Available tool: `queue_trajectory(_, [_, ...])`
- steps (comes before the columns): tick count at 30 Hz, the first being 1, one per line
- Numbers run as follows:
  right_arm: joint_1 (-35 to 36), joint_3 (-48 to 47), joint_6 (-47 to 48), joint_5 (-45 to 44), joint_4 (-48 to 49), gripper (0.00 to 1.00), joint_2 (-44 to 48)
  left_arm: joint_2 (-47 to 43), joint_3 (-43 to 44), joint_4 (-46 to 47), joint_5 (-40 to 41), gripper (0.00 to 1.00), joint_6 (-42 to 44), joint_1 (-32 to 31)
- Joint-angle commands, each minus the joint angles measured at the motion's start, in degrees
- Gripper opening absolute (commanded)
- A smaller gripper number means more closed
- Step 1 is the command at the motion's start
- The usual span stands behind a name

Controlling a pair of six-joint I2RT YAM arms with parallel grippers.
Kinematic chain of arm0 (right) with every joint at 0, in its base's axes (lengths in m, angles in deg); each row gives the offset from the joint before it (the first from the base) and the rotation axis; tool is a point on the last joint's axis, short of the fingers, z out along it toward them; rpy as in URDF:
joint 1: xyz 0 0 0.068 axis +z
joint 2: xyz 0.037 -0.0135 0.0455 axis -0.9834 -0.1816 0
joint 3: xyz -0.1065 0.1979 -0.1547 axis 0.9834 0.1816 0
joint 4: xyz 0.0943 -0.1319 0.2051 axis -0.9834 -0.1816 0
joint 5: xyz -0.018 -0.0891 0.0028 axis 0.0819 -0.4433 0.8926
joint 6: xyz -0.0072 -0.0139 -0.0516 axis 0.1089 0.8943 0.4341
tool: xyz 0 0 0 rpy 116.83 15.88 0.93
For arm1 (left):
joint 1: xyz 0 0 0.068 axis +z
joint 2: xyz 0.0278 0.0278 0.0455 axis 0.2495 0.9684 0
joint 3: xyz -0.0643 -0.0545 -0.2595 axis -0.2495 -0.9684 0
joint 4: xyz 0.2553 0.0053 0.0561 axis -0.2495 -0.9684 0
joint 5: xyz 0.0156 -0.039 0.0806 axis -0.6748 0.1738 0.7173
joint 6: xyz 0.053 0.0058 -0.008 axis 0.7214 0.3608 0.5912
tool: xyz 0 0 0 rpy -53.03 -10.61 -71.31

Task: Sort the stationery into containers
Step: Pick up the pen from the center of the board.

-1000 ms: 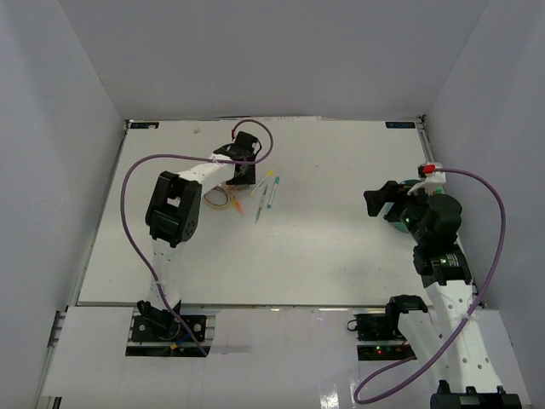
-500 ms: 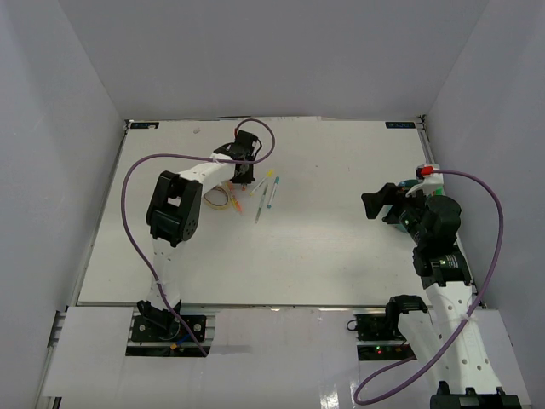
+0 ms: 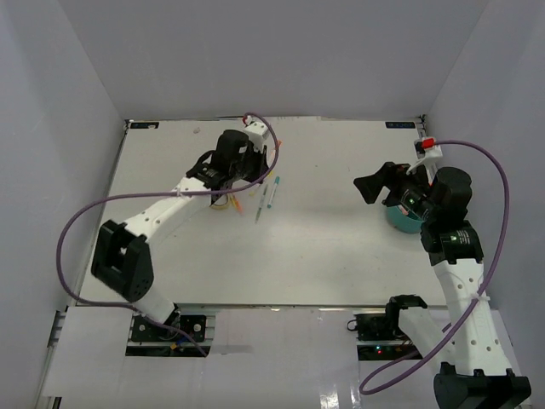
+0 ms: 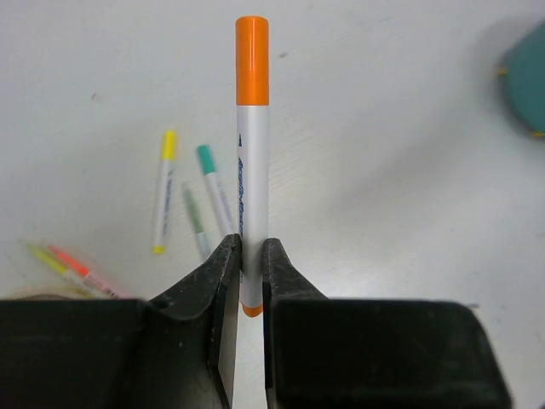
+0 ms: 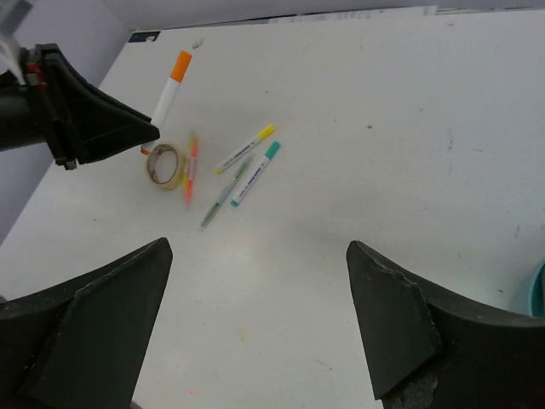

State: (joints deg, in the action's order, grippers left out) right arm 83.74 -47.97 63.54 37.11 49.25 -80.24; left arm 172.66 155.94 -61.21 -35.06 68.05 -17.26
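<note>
My left gripper is shut on a white marker with an orange cap, held above the table at the back left; both also show in the right wrist view, the marker sticking out of the gripper. On the table below lie a yellow-capped pen, a teal-capped pen, a thin green pencil, an orange highlighter and a beige loop. The teal cup stands at the right. My right gripper is open and empty, just left of the cup.
The table is white, with grey walls close on the left, back and right. The pile of pens and the cup are separated by bare table top. The left arm's purple cable loops over the table's left side.
My left arm has stretched out and lifted off the pile with the orange-capped marker in its jaws. My right gripper has shifted a little left and back, uncovering the cup.
</note>
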Motion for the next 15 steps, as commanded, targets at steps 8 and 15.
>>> queue_trajectory(8, [1.15,-5.45,-2.89,17.72,3.58,0.89,-10.12,-19.71,-15.77,14.09,-14.47,0.0,13.45,-3.8])
queue_trajectory(15, [7.47,-10.11,-4.47,18.08,6.66,0.89,-15.84,-19.62,-17.28,15.68,-17.47,0.0,17.06,-6.35])
